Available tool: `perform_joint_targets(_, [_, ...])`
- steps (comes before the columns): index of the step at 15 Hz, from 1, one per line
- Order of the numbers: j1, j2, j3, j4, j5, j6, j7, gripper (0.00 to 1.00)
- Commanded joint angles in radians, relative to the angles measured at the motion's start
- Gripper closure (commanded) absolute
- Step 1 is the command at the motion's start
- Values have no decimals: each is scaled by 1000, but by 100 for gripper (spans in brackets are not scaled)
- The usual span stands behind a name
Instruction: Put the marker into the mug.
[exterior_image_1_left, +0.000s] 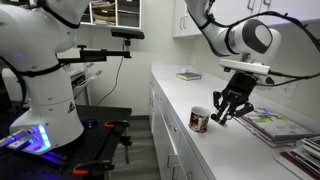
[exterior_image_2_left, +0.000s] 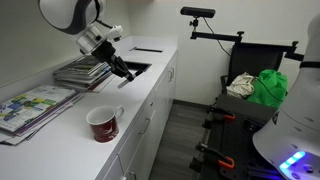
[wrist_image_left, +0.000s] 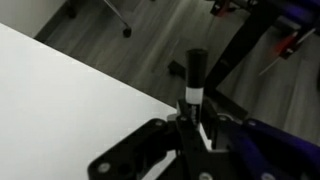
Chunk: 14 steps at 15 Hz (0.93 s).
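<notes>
**So: marker gripped, not yet over mug**

Marker (wrist_image_left: 194, 76) sat clamped between the jaws, which were closed on its upper part. The black barrel and whitish band stuck out beyond the fingertips in the wrist view. It was held up in the air above the bench (exterior_image_1_left: 215, 150), touching nothing else. Mug (exterior_image_2_left: 103, 124) stood upright on the bench near the front edge, apart from the jaws. In both exterior views the jaws hung higher than the mug and off to one side, nearer the magazines (exterior_image_2_left: 82, 72), not above the opening.

Handling, as a guess: the marker looked light, stiff and smooth, and thin enough to pivot or slip in a pinch grip. A hold across the barrel near one end, as shown, seemed fine and left the free end to go in first. Nothing about it looked fragile.

Containers: the mug was the only one. Its mouth faced up and the inside looked white. Nothing could be seen inside, though the bottom was not fully visible. The opening looked wide next to the marker, so the drop should be easy once centred. A light mug could tip if its rim got bumped.
</notes>
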<state>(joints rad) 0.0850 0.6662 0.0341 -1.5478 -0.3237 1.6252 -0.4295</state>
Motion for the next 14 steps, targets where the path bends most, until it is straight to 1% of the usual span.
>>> perform_joint_targets(1, [39, 57, 20, 81, -68, -122, 9, 95])
perform_joint_targets(7, [120, 133, 48, 171, -157, -153, 1, 95])
perform_joint_targets(9, [147, 149, 55, 199, -177, -190, -2, 95])
perform_joint_targets(11, [170, 149, 59, 214, -200, -224, 0, 95])
perform_joint_targets(14, [185, 143, 74, 226, -216, -259, -20, 95])
